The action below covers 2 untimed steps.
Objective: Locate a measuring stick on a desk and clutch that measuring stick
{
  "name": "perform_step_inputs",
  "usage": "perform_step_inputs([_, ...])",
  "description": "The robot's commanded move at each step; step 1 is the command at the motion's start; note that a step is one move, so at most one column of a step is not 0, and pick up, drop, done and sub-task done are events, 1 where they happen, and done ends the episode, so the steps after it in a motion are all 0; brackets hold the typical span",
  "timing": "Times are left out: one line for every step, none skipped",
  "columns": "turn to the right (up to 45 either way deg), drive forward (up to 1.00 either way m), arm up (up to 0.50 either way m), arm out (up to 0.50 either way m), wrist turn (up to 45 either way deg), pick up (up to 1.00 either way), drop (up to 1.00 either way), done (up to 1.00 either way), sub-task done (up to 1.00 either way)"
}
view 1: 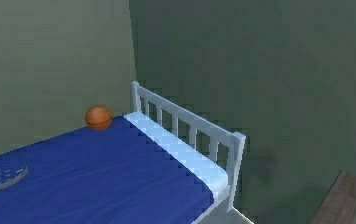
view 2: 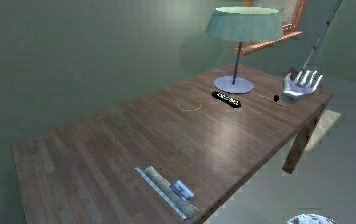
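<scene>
Ruler (view 2: 161, 190) lying flat along desk's (view 2: 96, 150) near edge, small pale object (view 2: 183, 188) sitting just beside it. You are risking sliding ruler off edge or snagging that object. Gripper state: you cannot tell.

Pale measuring stick (view 2: 164, 191), flat, near edge of wooden desk (view 2: 96, 140)

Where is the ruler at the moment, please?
In the arm side view, the ruler lies at the near edge of the desk, bottom centre, well away from the lamp at the far end.
</scene>
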Motion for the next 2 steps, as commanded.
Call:
perform_step_inputs([0.0,0.0,0.5,0.0,0.0,0.0,0.0,0.0,0.0])
perform_step_inputs([0.0,0.0,0.38,0.0,0.0,0.0,0.0,0.0,0.0])
